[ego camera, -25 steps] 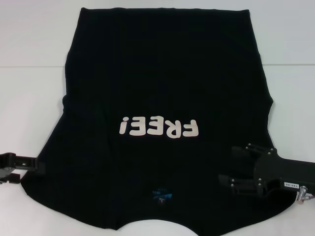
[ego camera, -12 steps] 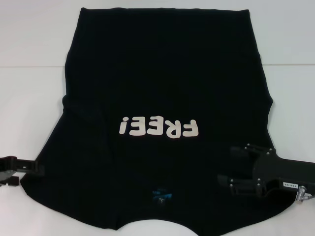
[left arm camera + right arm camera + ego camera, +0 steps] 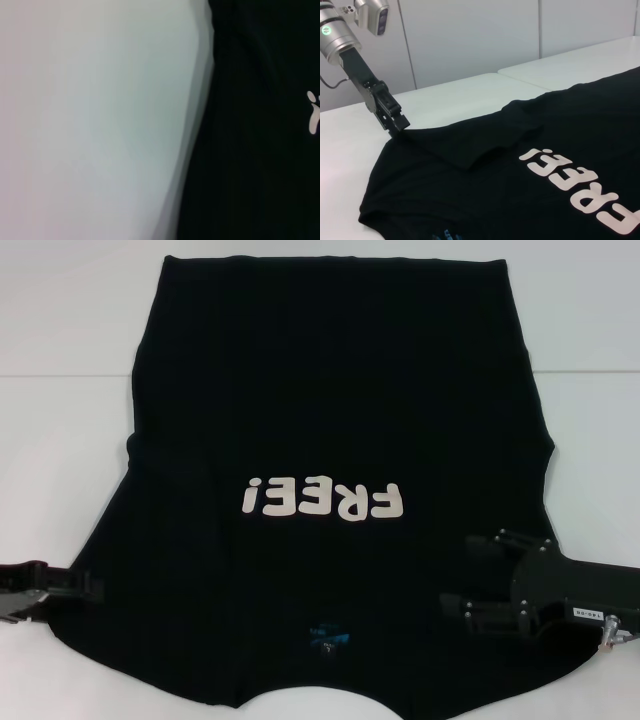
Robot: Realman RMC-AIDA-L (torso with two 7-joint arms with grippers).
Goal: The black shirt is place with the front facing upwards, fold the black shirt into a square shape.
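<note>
The black shirt point(image 3: 330, 410) lies flat on the white table, front up, with white "FREE!" lettering point(image 3: 322, 500) and a blue neck label point(image 3: 328, 637) near me. My left gripper point(image 3: 88, 585) is at the shirt's left sleeve edge, touching it; it also shows in the right wrist view point(image 3: 397, 122) at the sleeve corner. My right gripper point(image 3: 458, 572) is open, hovering over the shirt's right shoulder. The left wrist view shows the shirt's edge point(image 3: 250, 150) against the table. In the right wrist view the shirt point(image 3: 510, 165) has a fold near the left sleeve.
The white table point(image 3: 60, 440) surrounds the shirt, with a seam line running across it point(image 3: 590, 372). A pale wall point(image 3: 470, 35) stands behind the table in the right wrist view.
My left gripper has slid a little lower and toward the shirt's sleeve edge. My right gripper has barely moved. The shirt lies as before.
</note>
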